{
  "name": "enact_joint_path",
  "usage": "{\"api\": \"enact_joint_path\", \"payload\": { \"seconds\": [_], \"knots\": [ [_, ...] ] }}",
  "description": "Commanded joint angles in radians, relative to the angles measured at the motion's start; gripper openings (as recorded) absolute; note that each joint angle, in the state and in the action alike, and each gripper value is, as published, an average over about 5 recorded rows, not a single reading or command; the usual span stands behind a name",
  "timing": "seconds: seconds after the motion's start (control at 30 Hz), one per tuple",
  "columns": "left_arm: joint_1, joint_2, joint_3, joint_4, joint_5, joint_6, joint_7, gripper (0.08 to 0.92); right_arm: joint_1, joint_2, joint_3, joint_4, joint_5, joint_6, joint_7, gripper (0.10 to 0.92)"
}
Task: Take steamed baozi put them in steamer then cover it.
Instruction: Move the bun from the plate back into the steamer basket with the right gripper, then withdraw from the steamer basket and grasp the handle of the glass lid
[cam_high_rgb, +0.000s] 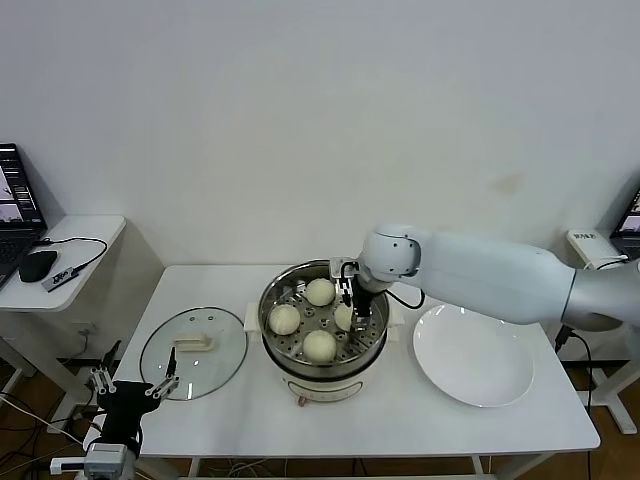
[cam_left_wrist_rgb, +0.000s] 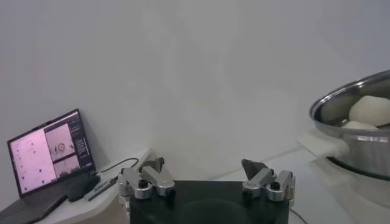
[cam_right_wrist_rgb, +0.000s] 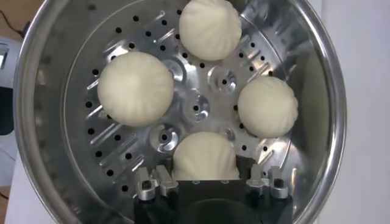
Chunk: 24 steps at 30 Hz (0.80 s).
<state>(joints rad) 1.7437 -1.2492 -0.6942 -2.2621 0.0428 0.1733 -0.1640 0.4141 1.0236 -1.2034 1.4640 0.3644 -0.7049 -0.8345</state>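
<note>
1. Releasing the fourth of the steamed baozi (cam_right_wrist_rgb: 205, 157) onto the steamer (cam_high_rgb: 322, 322) tray, the right gripper (cam_right_wrist_rgb: 207, 182) stands spread either side of it; all four buns sit inside
2. The left gripper (cam_left_wrist_rgb: 207, 176) waits spread and empty beside the table's left edge
3. Next, I judge: lift clear, then fetch the cover (cam_high_rgb: 194, 351), lying left of the pot

a plain white wall (cam_high_rgb: 300, 120) fills the back of the room, evenly lit, with a faint brownish mark at its right. a white table (cam_high_rgb: 250, 410) stands before it. to the left sits a smaller white side desk (cam_high_rgb: 60, 265) carrying an open laptop (cam_high_rgb: 15, 215), a black mouse (cam_high_rgb: 38, 265) and a cable. another laptop edge shows far right.
</note>
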Motion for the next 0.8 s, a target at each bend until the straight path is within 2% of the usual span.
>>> {"api": "enact_joint_path", "payload": {
  "seconds": [0.03,0.17,0.3,0.43,0.57,0.67,0.8],
  "knots": [
    [-0.004,0.002,0.0,0.007,-0.002,0.0,0.0,0.823,0.019,-0.068,0.078,0.069,0.019,-0.007,0.01,0.801],
    [-0.01,0.005,0.001,0.015,-0.006,0.0,0.0,0.823,0.007,-0.16,0.158,0.166,0.075,-0.003,0.093,0.821],
    [-0.016,0.004,0.006,0.02,-0.008,-0.001,0.0,0.823,-0.091,-0.281,0.268,0.276,0.165,0.041,0.322,0.823],
    [-0.021,0.002,0.016,0.022,-0.003,-0.002,0.0,0.823,-0.353,-0.428,0.483,0.393,0.215,0.159,0.59,0.823],
    [-0.024,-0.001,0.021,0.029,0.0,-0.004,0.0,0.823,-0.709,-0.525,0.774,0.479,0.197,0.303,0.743,0.823],
    [-0.028,-0.004,0.022,0.039,0.003,-0.014,-0.001,0.823,-1.035,-0.535,1.058,0.509,0.167,0.441,0.811,0.823],
    [-0.032,-0.009,0.029,0.056,0.007,-0.029,-0.003,0.823,-1.385,-0.415,1.387,0.498,0.077,0.632,0.828,0.823]
  ]
}}
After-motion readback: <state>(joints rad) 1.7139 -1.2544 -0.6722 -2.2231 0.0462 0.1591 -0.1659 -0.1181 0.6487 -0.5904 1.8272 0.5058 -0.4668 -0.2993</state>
